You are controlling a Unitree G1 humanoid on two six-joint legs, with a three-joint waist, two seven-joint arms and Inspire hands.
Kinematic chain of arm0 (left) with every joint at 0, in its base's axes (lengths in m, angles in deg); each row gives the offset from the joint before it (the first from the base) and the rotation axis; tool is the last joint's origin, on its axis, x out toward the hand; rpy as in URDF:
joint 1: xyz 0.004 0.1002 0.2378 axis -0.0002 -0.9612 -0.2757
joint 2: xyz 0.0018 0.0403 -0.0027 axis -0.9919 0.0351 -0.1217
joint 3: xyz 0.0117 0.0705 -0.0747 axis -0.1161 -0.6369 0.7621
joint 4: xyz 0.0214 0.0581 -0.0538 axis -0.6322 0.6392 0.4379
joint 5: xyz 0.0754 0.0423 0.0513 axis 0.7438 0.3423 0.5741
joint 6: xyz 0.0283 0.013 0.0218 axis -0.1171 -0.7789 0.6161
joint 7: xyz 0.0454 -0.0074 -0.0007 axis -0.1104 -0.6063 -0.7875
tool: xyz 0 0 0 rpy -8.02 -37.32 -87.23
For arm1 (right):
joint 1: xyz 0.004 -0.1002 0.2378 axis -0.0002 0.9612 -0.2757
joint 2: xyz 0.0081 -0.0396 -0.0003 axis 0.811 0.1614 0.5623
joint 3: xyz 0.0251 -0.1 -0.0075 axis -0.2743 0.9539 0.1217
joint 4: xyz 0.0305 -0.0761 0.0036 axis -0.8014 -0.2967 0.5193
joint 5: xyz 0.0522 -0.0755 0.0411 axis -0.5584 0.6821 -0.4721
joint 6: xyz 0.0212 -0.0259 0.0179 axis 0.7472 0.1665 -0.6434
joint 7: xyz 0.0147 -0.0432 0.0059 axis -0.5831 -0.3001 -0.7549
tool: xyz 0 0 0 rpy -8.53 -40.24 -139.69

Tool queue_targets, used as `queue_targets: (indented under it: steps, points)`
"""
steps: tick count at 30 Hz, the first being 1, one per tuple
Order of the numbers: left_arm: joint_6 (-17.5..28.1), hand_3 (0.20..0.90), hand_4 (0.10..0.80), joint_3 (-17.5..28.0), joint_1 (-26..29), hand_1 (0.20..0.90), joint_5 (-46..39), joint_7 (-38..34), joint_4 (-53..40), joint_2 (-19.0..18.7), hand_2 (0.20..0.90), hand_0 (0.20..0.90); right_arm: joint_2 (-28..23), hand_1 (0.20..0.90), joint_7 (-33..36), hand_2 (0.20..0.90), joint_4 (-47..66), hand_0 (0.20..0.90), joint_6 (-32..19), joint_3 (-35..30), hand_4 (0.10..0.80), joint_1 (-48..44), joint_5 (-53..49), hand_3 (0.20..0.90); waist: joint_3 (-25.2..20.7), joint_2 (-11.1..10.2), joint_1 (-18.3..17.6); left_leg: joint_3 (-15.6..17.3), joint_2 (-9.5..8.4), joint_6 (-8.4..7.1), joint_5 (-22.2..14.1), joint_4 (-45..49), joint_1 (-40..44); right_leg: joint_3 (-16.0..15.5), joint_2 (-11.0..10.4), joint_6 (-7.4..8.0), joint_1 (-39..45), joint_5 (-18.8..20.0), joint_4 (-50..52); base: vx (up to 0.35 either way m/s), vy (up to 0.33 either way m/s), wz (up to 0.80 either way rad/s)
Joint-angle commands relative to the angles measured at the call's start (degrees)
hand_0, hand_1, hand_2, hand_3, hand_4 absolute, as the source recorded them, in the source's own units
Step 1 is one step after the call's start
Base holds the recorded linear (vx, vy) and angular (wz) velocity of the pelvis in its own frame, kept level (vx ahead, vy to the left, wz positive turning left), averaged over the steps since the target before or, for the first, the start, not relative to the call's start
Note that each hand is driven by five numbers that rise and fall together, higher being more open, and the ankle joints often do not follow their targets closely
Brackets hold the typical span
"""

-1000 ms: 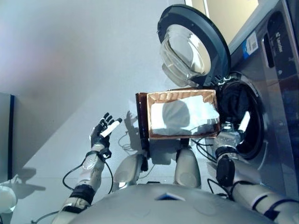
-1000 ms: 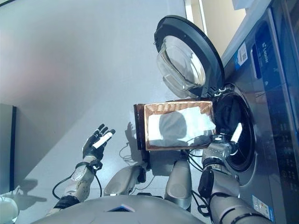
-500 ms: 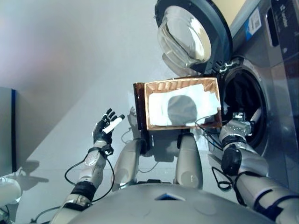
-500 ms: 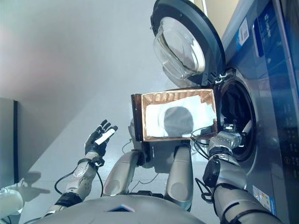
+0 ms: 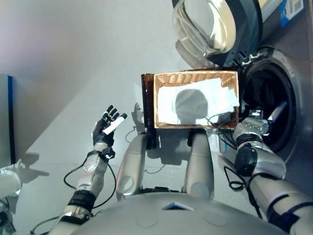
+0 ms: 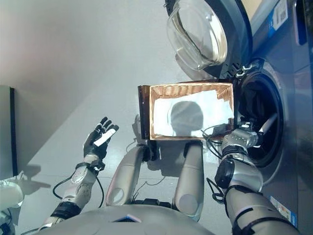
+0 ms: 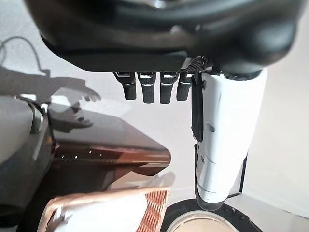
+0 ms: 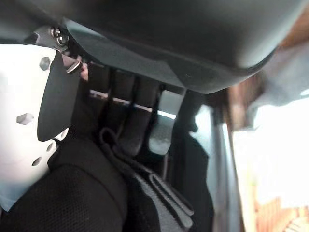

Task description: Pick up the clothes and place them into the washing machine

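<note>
A shallow wicker basket (image 5: 195,77) rests on a low dark brown box (image 5: 147,110) beside the washing machine (image 5: 293,58). A white cloth (image 5: 217,98) lies in the basket. The machine's round door (image 5: 210,27) stands open, and dark clothes (image 5: 259,93) lie in the drum. My right hand (image 5: 255,125) is at the drum's mouth, just past the basket's near right corner. In the right wrist view its fingers (image 8: 125,111) are nearly closed on a dark garment (image 8: 87,193). My left hand (image 5: 105,128) is raised over the floor left of the box, fingers (image 7: 152,87) straight, empty.
The open door overhangs the floor behind the basket. A dark-edged grey panel (image 5: 5,117) stands at the far left, with a white object (image 5: 7,181) on the floor below it. The grey floor (image 5: 73,58) spreads left of the box.
The camera has shifted, so the whole scene sits differently. My right hand stays at the drum's mouth, a little further in. My left hand holds its raised open pose.
</note>
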Motion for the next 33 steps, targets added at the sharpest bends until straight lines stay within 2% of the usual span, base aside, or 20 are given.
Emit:
queue_targets:
  steps: [1,6,12,13,15,16,24,25,28,29,31,32,33]
  points:
    - [4.2,0.9,0.8,2.7,-0.9,0.9,-1.2,0.6,-5.2,-3.0,0.9,0.9,-11.7,0.2,-0.1,0.2,-0.4,0.2,-5.8,-0.3,0.3,-1.8,1.3,0.2,-4.3,0.6,0.3,-1.8,0.24,-1.61,-2.6,2.7,-2.0,-0.8,0.9,-2.3,0.8,-5.4,3.2,0.04,-0.006,0.11]
    - [3.5,0.9,0.8,2.4,-1.7,0.9,-2.1,1.1,-5.5,-4.1,0.9,0.9,-17.0,0.2,1.6,0.2,-3.0,0.2,-5.1,-0.4,0.3,-3.2,1.4,0.2,-4.5,0.3,0.5,-1.6,0.52,-1.65,-3.8,5.1,-3.1,-0.8,0.8,-2.34,-0.3,-6.0,5.4,-0.004,0.001,0.02]
    - [3.0,0.9,0.8,2.4,-2.9,0.9,-2.1,1.7,-6.1,-5.1,0.9,0.9,-20.4,0.2,3.9,0.2,-6.5,0.2,-4.2,-0.4,0.3,-3.6,2.0,0.2,-5.5,0.2,0.5,-1.1,0.56,-1.48,-3.6,5.0,-3.7,-0.5,0.9,-2.44,-1.4,-5.6,5.4,-0.009,0.001,-0.02]
    - [2.9,0.9,0.8,2.5,-2.9,0.9,-2.0,1.7,-6.1,-5.3,0.9,0.9,-20.8,0.9,4.2,0.9,-7.0,0.9,-3.4,0.1,0.8,-3.6,2.8,0.9,-5.7,0.2,0.6,-1.1,0.6,-1.51,-4.0,5.0,-3.6,-0.3,1.0,-2.3,-1.5,-6.0,5.5,0.0,0.0,0.0]
    - [2.9,0.9,0.8,2.6,-2.9,0.9,-2.2,1.8,-6.4,-5.5,0.9,0.9,-21.2,0.9,4.4,0.9,-7.9,0.9,-2.6,0.4,0.8,-3.6,2.6,0.9,-5.6,0.2,0.4,-0.4,0.77,-1.17,-2.7,4.7,-4.2,-0.2,0.8,-2.59,-2.3,-4.4,4.9,-0.05,0.017,-0.01]
    - [2.9,0.9,0.8,2.7,-2.9,0.9,-2.2,1.8,-6.4,-5.5,0.9,0.9,-21.2,0.9,4.3,0.9,-8.0,0.9,-2.6,0.5,0.8,-3.6,2.6,0.9,-6.0,0.2,0.5,-0.8,0.69,-1.4,-3.9,4.6,-3.6,0.2,1.1,-2.28,-1.9,-5.6,5.2,-0.022,0.016,-0.05]
    - [2.8,0.9,0.8,3.0,-3.2,0.9,-2.9,2.3,-5.9,-5.4,0.9,0.9,-20.0,0.9,2.9,0.9,-8.6,0.9,-1.9,0.8,0.8,-3.2,1.5,0.9,-6.7,0.1,0.3,0.1,0.71,-1.19,-3.2,3.0,-3.2,0.5,0.9,-2.2,-1.8,-4.7,3.8,-0.002,0.007,-0.01]
    - [2.7,0.9,0.8,3.1,-3.3,0.9,-3.0,2.3,-5.6,-5.3,0.9,0.9,-19.6,0.9,2.8,0.9,-8.6,0.9,-2.0,0.7,0.8,-3.1,1.3,0.9,-6.5,0.1,0.3,0.6,0.73,-0.85,-1.9,2.4,-3.5,0.3,0.7,-2.47,-2.1,-3.2,3.1,0.006,0.02,-0.03]
    - [2.8,0.9,0.8,3.2,-3.3,0.9,-3.4,2.6,-5.5,-5.2,0.9,0.9,-18.6,0.9,1.9,0.9,-8.4,0.9,-1.2,1.2,0.8,-2.7,1.4,0.9,-7.2,0.0,0.4,0.4,0.34,-0.94,-2.0,0.0,-2.0,0.7,0.7,-1.95,-0.9,-3.1,1.4,0.005,0.029,-0.06]
    - [3.0,0.9,0.8,3.4,-3.1,0.9,-3.6,2.8,-5.3,-5.2,0.9,0.9,-17.6,0.9,0.2,0.9,-7.9,0.9,0.2,3.0,0.8,-2.3,2.5,0.9,-6.9,-0.2,0.4,1.1,0.26,-0.54,0.0,-1.9,-1.7,0.5,0.5,-2.03,-0.8,-1.1,-0.3,-0.077,0.036,-0.01]
    - [3.3,0.9,0.8,3.7,-3.2,0.9,-3.6,3.0,-5.1,-5.1,0.9,0.9,-16.8,0.9,-1.3,0.9,-7.0,0.9,0.8,4.3,0.8,-1.9,3.1,0.9,-7.0,-0.5,0.3,0.8,0.02,-0.75,-0.5,-3.6,-0.2,0.9,0.7,-1.53,0.4,-1.5,-1.4,-0.002,0.016,-0.03]
    - [3.3,0.9,0.8,3.8,-3.3,0.9,-3.7,3.3,-4.8,-5.2,0.9,0.9,-16.0,0.9,-2.9,0.9,-7.5,0.9,2.3,5.8,0.8,-1.0,4.0,0.9,-6.6,-0.8,0.2,1.6,-0.16,-0.45,1.5,-5.8,0.2,0.6,0.4,-1.43,0.9,0.9,-3.9,-0.009,0.041,-0.09]
    - [3.4,0.9,0.8,4.0,-3.3,0.9,-3.6,3.4,-4.8,-5.1,0.9,0.9,-15.8,0.9,-3.1,0.9,-7.5,0.9,2.4,6.3,0.8,-0.9,4.2,0.9,-6.5,-0.9,0.2,1.7,-0.34,-0.48,2.2,-7.3,1.0,0.7,0.4,-1.27,1.5,1.6,-5.1,-0.098,0.042,-0.11]
